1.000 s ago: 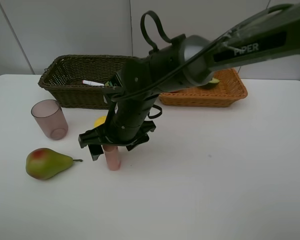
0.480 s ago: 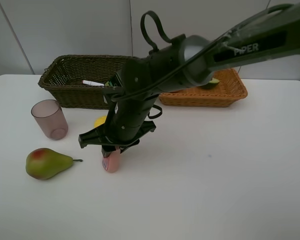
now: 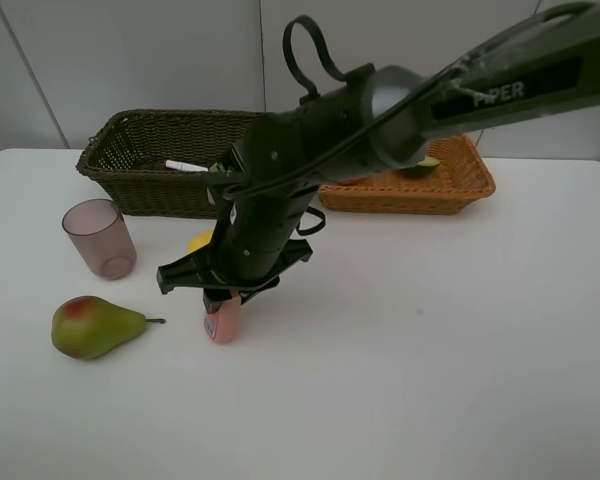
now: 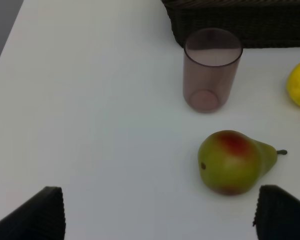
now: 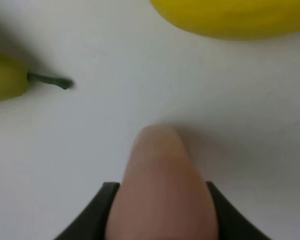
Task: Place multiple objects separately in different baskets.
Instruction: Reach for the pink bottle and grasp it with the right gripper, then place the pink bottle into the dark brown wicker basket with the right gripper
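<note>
Exterior high: right gripper [image 3: 223, 298] clamped on pink bottle [image 3: 223, 322], lower left of centre on table [image 3: 430, 380], near pear [image 3: 92, 327].

Left wrist: left gripper [image 4: 160, 215] gaping wide, empty, above pear and cup [image 4: 211, 70].

Right wrist: jaws snug against pink bottle's sides. Probably light, rigid, smooth plastic. Slippery, so best gripped mid-body.

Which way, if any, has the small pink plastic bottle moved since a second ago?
No. The small pink plastic bottle keeps its spot beside the stem of the green-red pear; only the right gripper has shut on it.
</note>
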